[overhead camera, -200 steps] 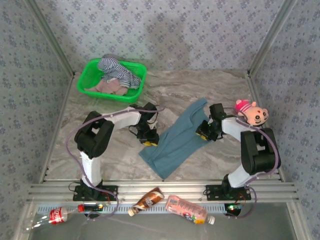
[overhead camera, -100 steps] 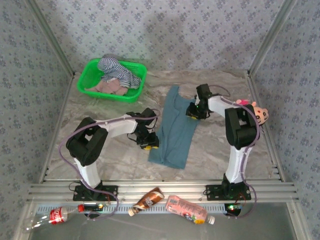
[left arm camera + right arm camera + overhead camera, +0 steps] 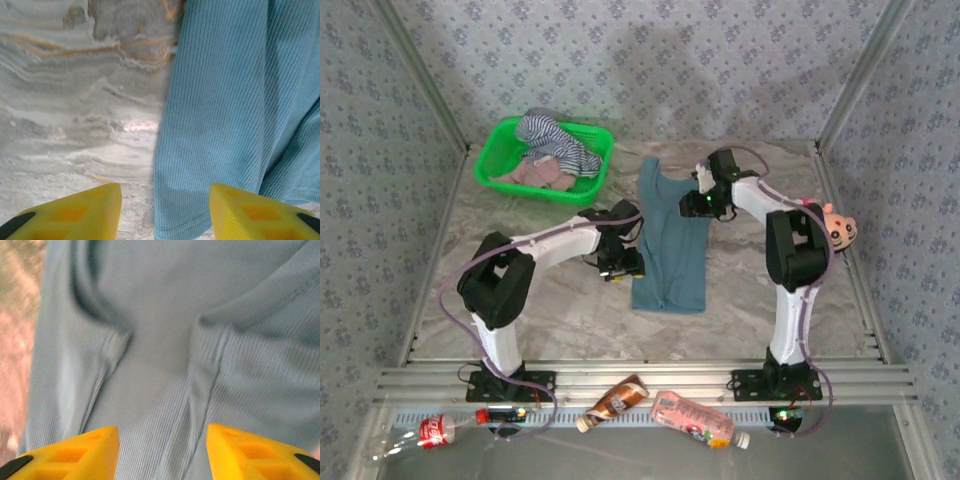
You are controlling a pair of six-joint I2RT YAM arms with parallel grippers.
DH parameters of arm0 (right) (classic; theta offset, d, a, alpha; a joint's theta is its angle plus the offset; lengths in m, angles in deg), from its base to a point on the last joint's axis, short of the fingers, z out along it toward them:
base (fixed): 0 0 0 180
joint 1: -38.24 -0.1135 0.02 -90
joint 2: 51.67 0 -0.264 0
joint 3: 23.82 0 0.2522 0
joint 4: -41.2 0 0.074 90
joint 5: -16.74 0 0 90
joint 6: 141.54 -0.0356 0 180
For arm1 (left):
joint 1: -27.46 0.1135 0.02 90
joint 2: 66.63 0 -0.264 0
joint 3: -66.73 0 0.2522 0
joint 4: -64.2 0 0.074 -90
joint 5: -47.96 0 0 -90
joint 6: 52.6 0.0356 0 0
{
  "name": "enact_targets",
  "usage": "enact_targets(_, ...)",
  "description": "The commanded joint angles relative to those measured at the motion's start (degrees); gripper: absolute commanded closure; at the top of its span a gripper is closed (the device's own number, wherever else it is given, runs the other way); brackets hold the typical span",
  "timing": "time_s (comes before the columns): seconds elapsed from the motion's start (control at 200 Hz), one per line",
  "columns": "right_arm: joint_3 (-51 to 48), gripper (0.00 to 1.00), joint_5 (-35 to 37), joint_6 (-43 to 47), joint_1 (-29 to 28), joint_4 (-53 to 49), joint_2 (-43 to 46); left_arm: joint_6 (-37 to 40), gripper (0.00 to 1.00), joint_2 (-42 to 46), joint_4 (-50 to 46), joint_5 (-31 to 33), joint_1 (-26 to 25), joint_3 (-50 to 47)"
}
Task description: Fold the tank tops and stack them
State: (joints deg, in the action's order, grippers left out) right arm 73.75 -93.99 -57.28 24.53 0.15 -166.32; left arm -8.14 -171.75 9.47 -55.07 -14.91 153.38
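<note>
Teal top (image 3: 669, 250) lies flat mid-table (image 3: 555, 300), spread out unfolded with some creases; left gripper (image 3: 621, 267) at its edge and right gripper (image 3: 699, 204) over the straps, both with fingers spread and empty; risk: withdrawing fingers snag the ribbing and wrinkle the top.

Teal tank top (image 3: 220, 100) edge on marble table (image 3: 75, 100) — between parted yellow fingers (image 3: 87, 210)

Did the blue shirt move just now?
Yes. The teal-blue ribbed fabric tank top swung round and shifted left, its far end now nearer the green plastic basket.
</note>
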Motion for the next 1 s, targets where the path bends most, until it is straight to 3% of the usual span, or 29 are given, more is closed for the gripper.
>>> enact_targets(0.0,-10.97,0.47,-3.16,8.2,-0.52,4.01,12.87,-6.02,0.48,3.13,-2.54,-0.47,-3.53,-2.55)
enact_targets(0.195,-28.63,0.44,-1.42,19.36,-4.22,3.98,29.06,-14.28,0.45,4.05,3.46,0.38,-7.62,-7.3)
enact_targets(0.49,-44.2,0.42,3.36,31.75,-14.83,2.34,42.86,-20.83,0.47,4.63,11.24,3.45,-9.13,-12.26)
enact_targets(0.755,-50.77,0.41,10.33,38.81,-22.31,3.76,43.81,-21.06,0.56,2.69,14.61,1.62,-9.4,-13.19)
enact_targets(0.994,-52.44,0.43,13.0,41.24,-24.04,9.9,39.61,-20.73,0.59,1.0,16.15,0.43,-9.73,-13.23)
